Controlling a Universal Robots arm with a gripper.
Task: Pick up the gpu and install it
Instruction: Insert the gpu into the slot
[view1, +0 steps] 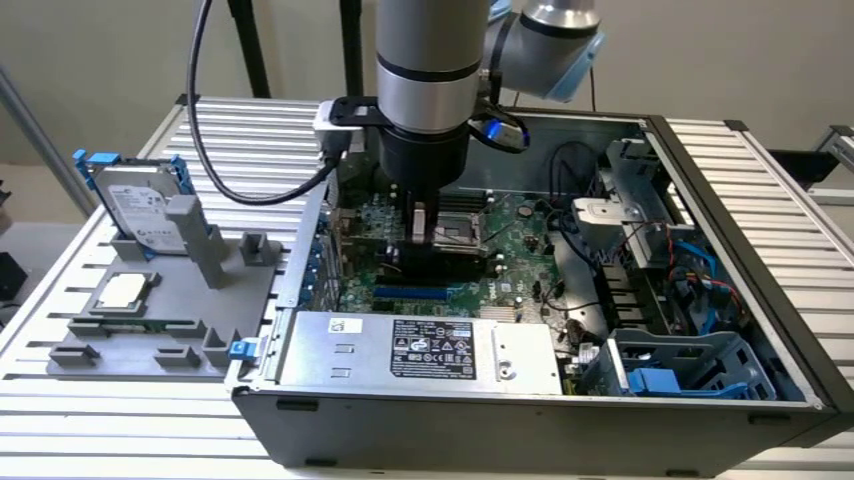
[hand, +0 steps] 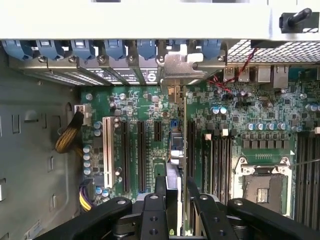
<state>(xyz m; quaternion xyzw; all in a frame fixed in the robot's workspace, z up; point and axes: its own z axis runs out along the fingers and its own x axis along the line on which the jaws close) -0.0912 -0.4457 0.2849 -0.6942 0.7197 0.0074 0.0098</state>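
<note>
We see the gripper (view1: 427, 245) low inside the PC case (view1: 747, 190), clamped on the gpu (hand: 176, 150). The card stands edge-on over the mobo (hand: 130, 102) slots, its bracket (hand: 182, 67) at the rear wall among blue latches (hand: 115, 49). CPU socket (hand: 262, 185) is near; yellow cables (hand: 70, 137) are well apart. PSU (view1: 427, 345) sits at the case rear. On the bench (view1: 80, 410), a hard drive (view1: 140, 205) stands on a grey tray (view1: 174, 345).

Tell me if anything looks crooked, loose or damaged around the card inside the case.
Nothing stands out. The gpu stands on edge at the gripper, parallel to the expansion slots, its silver bracket in line with the blue clips. A red-and-black wire loops near that bracket.
</note>
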